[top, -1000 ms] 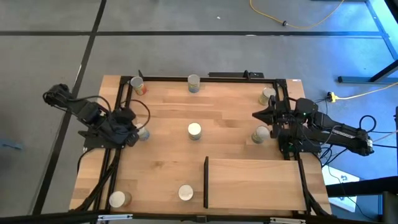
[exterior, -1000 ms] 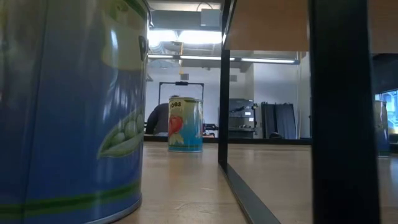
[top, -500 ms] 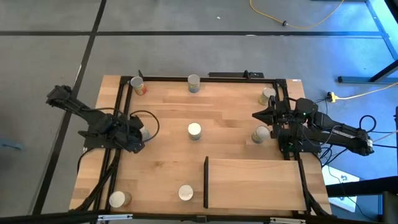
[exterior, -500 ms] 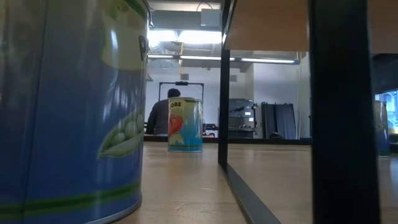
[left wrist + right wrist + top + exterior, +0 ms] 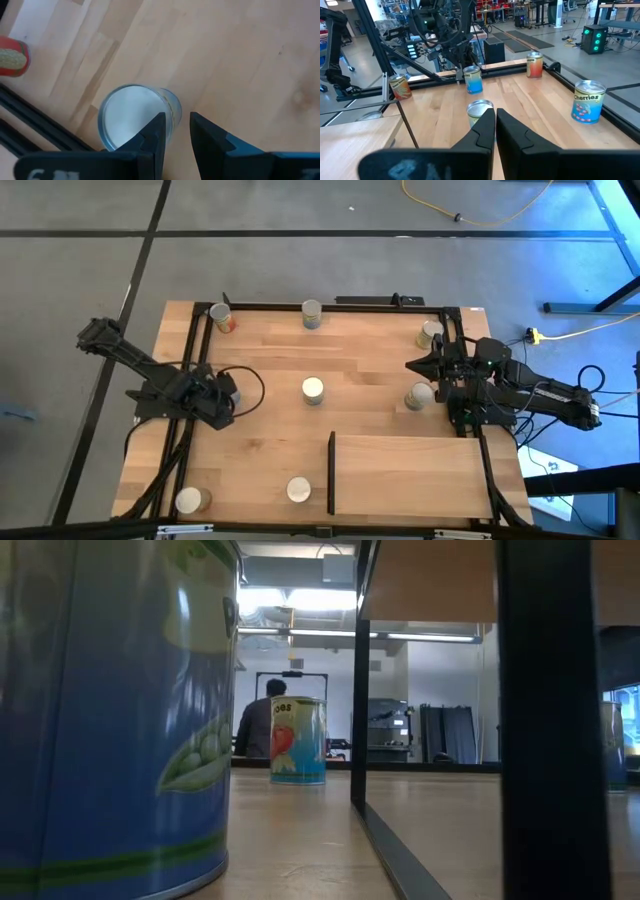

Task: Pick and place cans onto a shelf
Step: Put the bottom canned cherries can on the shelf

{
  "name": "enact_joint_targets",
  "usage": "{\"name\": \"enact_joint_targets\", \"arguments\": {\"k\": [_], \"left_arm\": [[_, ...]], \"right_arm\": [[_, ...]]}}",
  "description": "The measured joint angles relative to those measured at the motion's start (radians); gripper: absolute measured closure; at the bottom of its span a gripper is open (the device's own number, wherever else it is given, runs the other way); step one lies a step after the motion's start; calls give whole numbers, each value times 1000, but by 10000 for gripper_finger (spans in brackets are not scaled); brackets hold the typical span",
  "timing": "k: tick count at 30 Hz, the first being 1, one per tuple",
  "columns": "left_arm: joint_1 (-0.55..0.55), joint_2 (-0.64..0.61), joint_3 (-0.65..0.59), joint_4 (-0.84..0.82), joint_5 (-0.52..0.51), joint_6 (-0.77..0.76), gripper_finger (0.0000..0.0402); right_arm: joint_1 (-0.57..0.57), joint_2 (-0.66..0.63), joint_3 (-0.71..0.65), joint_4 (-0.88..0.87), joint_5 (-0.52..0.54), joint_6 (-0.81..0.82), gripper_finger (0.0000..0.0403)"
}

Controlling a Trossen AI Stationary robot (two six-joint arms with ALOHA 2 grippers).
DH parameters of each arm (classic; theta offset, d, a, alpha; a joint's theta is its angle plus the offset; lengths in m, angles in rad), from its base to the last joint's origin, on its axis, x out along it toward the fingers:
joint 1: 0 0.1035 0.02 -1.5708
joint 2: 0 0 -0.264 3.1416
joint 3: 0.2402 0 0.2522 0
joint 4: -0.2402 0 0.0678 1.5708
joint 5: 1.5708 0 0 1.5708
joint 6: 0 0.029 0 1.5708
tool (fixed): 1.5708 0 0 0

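Several cans stand upright on the wooden table; one is at the middle and one at the near edge. My left gripper is open and points down over a pale-topped can near the table's left edge. One finger is over the can's top and the other is outside its wall. In the high view this gripper hides most of that can. My right gripper is shut, level and holds nothing at the table's right edge, beside a can. The shelf stands at the near right. My left gripper comes from above at the can's rim. One finger overlaps the lid's edge in the wrist view. I cannot tell whether it touches the can. The can stands upright on the table.
A black frame runs along the table's edges. More cans stand at the far left, far middle, far right and near left. In the low view a pea can fills the left, and a person is far behind.
My left gripper has come down over the can by the table's left edge, shifting slightly toward the right, and its wrist has rolled. The cans have stayed in place. The person in the room behind has shifted.
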Motion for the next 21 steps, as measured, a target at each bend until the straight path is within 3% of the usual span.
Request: {"name": "enact_joint_targets", "arguments": {"k": [21], "left_arm": [[0, -1, -90, 29, 19, -9, 321]], "right_arm": [[0, 0, 0, 0, 0, -19, 385]]}}
